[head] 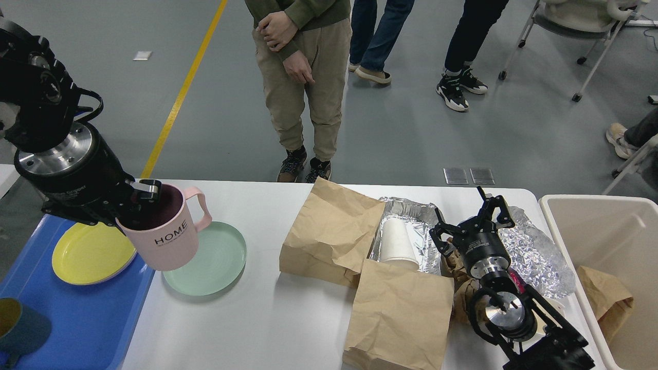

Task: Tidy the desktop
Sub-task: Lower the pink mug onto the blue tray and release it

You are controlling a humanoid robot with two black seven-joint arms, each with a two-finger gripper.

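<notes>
Head view shows our left hand (pixel 138 203) pinching the rim of the pink mug (pixel 164 236), one finger inside the mouth and one outside, with the mug held in the air and tilted slightly, its handle to the far right. It hangs over the seam between the blue tray (pixel 77 318) at the near left and the green plate (pixel 208 259), touching neither as far as we can judge. We judge the step in hand to be the transfer of the mug to the tray, which already carries a yellow plate (pixel 87 254) and a dark blue cup (pixel 15 324) at its near corner. The next move calls for carrying the mug left over bare tray floor, clear of the yellow plate, lowering it upright, then releasing. The white counter (pixel 257 318) spans the whole near field and is far from tidy: two brown paper bags (pixel 334 231), a foil tray (pixel 411 216) holding a white paper cup (pixel 398 244), and crumpled foil (pixel 534 257) sit at centre and right. Our right hand (pixel 470 218) hovers spread above that litter, holding nothing. A beige bin (pixel 617 231) stands at the far right edge, with brown paper inside.
</notes>
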